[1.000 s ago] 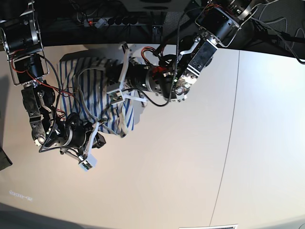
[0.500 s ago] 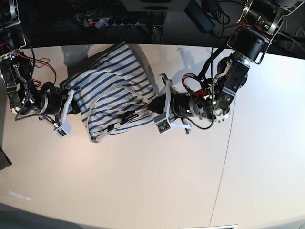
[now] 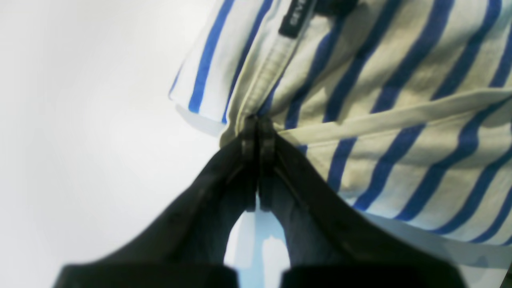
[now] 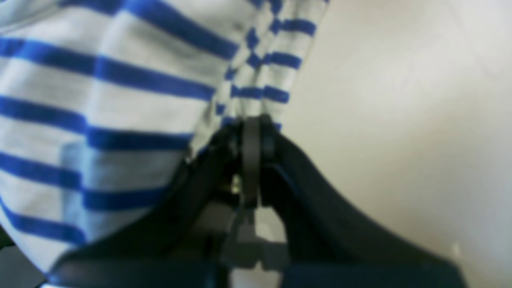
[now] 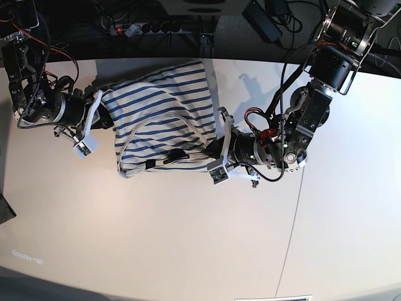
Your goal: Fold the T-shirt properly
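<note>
The T-shirt [image 5: 160, 113], white with thin blue stripes, lies bunched and partly doubled over at the back left of the table, stretched between my two grippers. My left gripper [image 5: 212, 149] is shut on its right edge. The left wrist view shows the jaws [image 3: 256, 128] pinching a hem seam of the shirt [image 3: 400, 120] just below the dark neck label [image 3: 296, 20]. My right gripper [image 5: 104, 119] is shut on the shirt's left edge. The right wrist view shows its tips [image 4: 250, 124] clamped on a gathered fold of striped fabric [image 4: 100, 100].
The white table [image 5: 207, 238] has a thin seam [image 5: 299, 188] running front to back on the right. Behind the table's back edge are a power strip [image 5: 147, 28] and cables. A dark object [image 5: 5, 210] sits at the left edge.
Both arms have swung apart with the shirt held between them. The shirt has gone from a crumpled hanging bundle to a wider, flatter spread, and the right gripper has moved toward the table's back.
</note>
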